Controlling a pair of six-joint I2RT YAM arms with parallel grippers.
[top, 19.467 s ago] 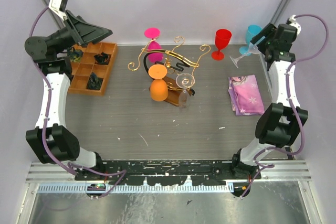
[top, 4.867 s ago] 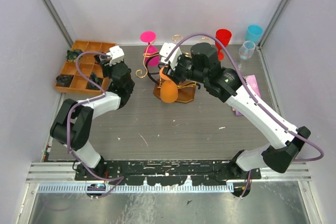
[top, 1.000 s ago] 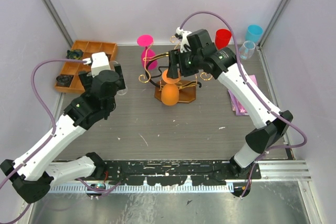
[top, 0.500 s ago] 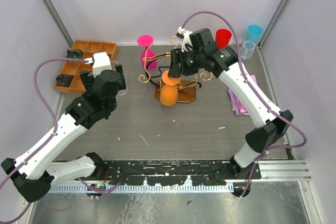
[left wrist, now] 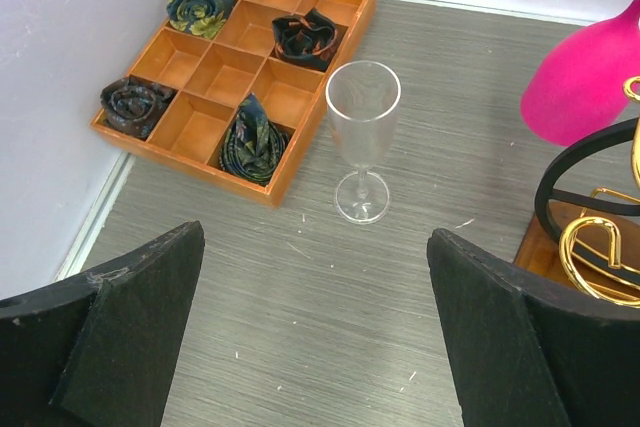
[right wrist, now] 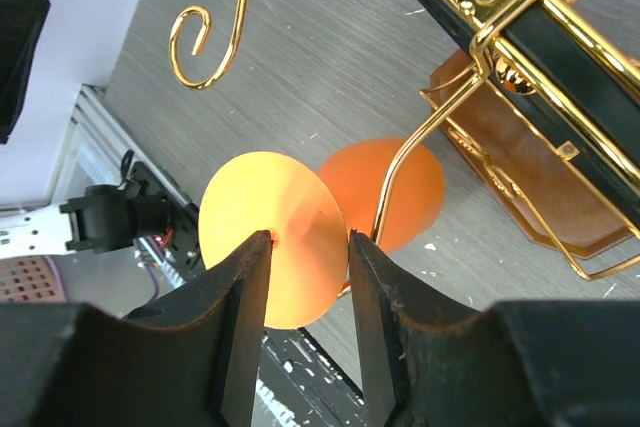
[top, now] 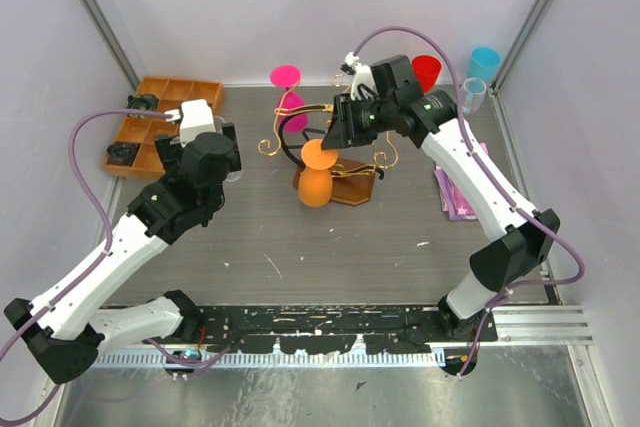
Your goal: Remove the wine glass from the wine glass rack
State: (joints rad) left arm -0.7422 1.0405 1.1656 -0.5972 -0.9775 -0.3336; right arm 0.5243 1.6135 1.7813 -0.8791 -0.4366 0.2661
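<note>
The wine glass rack is gold curly wire on a brown base. It also shows in the right wrist view. My right gripper is part open at the foot of an upside-down orange wine glass. The glass is just left of the gold rail, bowl hanging down. A pink wine glass hangs at the rack's back left. My left gripper is open and empty above the table. A clear wine glass stands upright ahead of it.
A compartmented wooden tray holding dark rolled items sits at the back left. A red cup, a blue cup and a clear glass stand at the back right. A pink cloth lies at the right.
My right gripper has moved a long way left to the orange glass, whose foot now sits left of the gold rail. The left arm has come down and turned.
</note>
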